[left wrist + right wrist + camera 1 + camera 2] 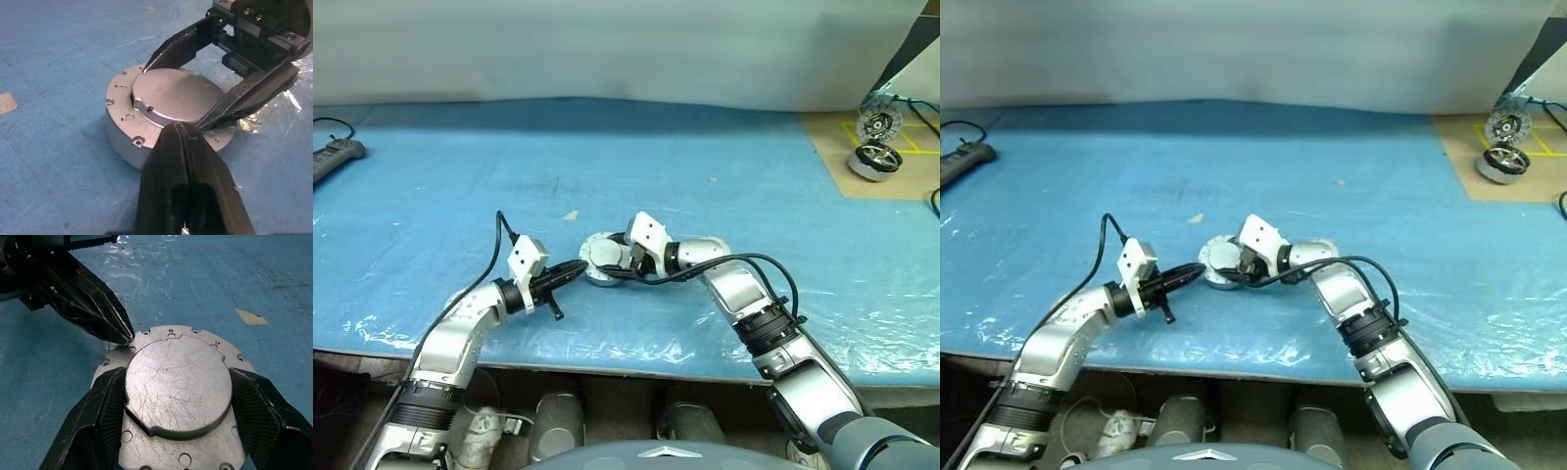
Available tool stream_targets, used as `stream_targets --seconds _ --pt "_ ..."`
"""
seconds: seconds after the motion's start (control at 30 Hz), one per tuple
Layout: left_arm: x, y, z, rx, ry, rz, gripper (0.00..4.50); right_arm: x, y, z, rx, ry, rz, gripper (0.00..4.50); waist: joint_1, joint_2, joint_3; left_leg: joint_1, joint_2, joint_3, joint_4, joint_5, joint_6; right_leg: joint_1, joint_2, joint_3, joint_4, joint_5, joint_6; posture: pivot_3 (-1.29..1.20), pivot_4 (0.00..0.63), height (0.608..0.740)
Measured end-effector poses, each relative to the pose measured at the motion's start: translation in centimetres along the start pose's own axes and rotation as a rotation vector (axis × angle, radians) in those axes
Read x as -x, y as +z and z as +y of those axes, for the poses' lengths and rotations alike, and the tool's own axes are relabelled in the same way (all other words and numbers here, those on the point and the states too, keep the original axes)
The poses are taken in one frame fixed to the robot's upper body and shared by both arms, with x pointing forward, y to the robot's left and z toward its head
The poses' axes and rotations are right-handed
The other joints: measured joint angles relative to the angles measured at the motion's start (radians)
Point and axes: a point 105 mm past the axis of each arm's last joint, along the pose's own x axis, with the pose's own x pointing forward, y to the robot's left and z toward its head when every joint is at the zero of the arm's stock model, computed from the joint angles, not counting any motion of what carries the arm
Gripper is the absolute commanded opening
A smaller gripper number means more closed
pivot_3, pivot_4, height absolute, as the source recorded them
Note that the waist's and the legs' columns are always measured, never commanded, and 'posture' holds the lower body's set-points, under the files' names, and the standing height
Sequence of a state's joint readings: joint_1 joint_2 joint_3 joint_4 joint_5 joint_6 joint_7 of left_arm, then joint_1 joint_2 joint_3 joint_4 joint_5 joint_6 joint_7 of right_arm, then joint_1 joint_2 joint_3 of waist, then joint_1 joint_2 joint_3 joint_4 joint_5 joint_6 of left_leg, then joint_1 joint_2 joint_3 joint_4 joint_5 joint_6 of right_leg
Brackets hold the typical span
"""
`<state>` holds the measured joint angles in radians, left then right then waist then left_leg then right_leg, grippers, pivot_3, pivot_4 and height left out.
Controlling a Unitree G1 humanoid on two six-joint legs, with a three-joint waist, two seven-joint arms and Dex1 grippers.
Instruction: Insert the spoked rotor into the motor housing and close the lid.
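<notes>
The motor housing (603, 262) sits on the blue bench (705, 176) with the lid (177, 384) down flat on top. It is clamped from both sides by the right gripper (178, 396). The left gripper (128, 334) is pinched together, its tip touching the rim. If the rim is pushed too hard, the housing could be slid out of the hold — or the lid left not fully shut.
</notes>
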<state>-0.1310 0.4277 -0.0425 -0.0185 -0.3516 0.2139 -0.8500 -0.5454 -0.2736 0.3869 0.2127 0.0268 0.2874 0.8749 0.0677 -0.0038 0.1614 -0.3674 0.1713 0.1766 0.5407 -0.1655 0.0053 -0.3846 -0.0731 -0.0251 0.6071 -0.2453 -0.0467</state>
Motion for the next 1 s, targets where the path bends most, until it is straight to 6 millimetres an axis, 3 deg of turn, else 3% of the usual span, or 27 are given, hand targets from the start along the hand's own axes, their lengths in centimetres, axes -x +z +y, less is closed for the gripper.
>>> stream_targets --seconds 0.3,0.57,1.0 --pt "-1.2 0.1 -0.6 -0.035 -0.006 -0.024 0.03 0.1 -0.1 0.0 -0.003 -0.005 0.003 2.95 0.001 0.000 -0.001 0.000 0.000 0.000 0.000 0.000 0.000 0.000 0.000 0.000 0.000 -0.002 0.003 0.00 0.150 0.740" --pt "-0.6 -1.0 0.1 -0.075 0.011 0.018 0.03 0.0 -0.3 -0.1 -0.015 -0.020 0.014 2.95 0.003 0.001 -0.008 0.001 0.000 0.000 0.000 0.000 0.000 0.001 0.000 0.000 0.000 -0.004 0.007 0.00 0.150 0.740" --pt "-1.0 -0.9 0.0 -0.075 0.002 0.059 0.03 0.0 -0.3 -0.2 -0.019 -0.037 0.013 2.95 0.004 0.002 -0.011 0.003 -0.001 0.000 0.000 0.000 0.000 0.002 0.000 0.001 -0.001 -0.004 0.008 0.00 0.150 0.740"
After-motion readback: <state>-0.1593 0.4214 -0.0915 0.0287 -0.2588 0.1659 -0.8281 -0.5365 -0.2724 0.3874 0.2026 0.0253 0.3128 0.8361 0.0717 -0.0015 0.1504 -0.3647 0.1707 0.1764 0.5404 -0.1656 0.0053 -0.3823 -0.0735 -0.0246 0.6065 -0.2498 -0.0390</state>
